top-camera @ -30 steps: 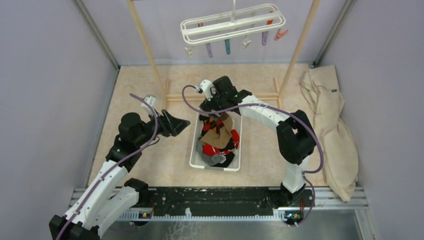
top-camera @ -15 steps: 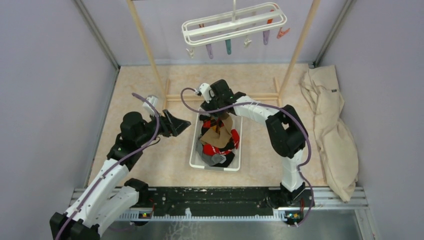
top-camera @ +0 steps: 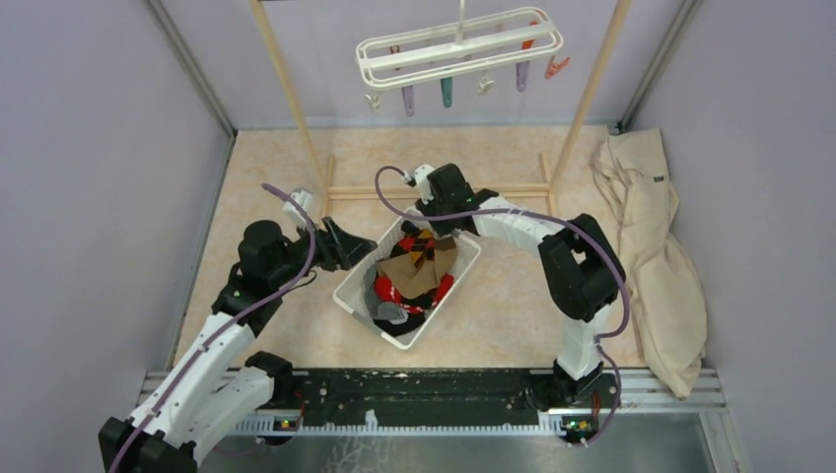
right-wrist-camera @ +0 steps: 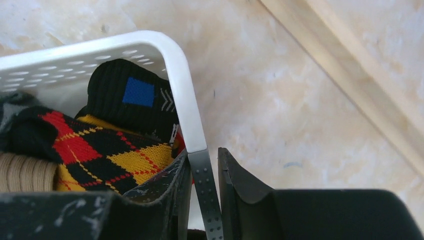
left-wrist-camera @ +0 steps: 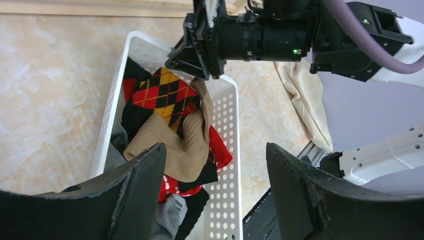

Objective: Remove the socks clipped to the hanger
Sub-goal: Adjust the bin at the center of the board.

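Observation:
The white hanger (top-camera: 458,47) hangs at the top of the overhead view, its pastel clips dangling with nothing in them. The socks (top-camera: 414,271) lie piled in a white perforated basket (top-camera: 449,294): argyle (left-wrist-camera: 165,95), tan (left-wrist-camera: 175,150), red, grey and black ones. My right gripper (top-camera: 434,227) is shut on the basket's far rim (right-wrist-camera: 185,100), with one finger inside against the argyle sock (right-wrist-camera: 100,155) and one outside; the same gripper (right-wrist-camera: 205,165) shows the rim between its fingers. My left gripper (top-camera: 357,246) stands open beside the basket's left side, holding nothing (left-wrist-camera: 214,150).
A large beige cloth (top-camera: 646,246) lies along the right wall. The wooden rack's posts (top-camera: 286,89) and floor crossbar (right-wrist-camera: 350,85) stand just behind the basket. The arm bases and rail run along the near edge.
The right gripper has closed on the basket's far rim. The basket has swung round, its near end now toward the left. The left arm has barely moved.

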Tool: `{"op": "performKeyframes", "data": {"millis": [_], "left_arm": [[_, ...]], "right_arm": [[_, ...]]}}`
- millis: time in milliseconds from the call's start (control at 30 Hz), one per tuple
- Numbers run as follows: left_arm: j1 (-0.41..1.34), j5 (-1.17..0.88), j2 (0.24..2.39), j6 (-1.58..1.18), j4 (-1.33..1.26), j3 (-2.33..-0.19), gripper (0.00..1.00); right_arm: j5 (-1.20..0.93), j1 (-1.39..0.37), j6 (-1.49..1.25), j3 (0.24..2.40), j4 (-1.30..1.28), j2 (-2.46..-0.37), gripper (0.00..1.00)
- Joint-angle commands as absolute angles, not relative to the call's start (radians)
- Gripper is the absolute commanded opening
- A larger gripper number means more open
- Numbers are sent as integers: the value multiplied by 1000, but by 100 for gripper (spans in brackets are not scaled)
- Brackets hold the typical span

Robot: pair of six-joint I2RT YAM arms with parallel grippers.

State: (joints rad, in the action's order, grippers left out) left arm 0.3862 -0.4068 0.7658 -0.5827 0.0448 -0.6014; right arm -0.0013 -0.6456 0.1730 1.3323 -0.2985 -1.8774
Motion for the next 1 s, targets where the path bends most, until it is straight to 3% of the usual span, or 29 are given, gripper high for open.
{"op": "performKeyframes", "data": {"millis": [0, 300, 600, 967], "left_arm": [[389, -419, 761, -587, 26, -581, 79], [388, -396, 776, -580, 12, -573, 79], [387, -246, 843, -529, 8, -598, 80], [386, -63, 909, -481, -2, -635, 81]], "right_arm": [[70, -625, 19, 1253, -322, -1773, 11], [254, -587, -189, 1076, -336, -1618, 8], [173, -429, -325, 922, -249, -1460, 8], [133, -405, -440, 826, -174, -1385, 8]]}}
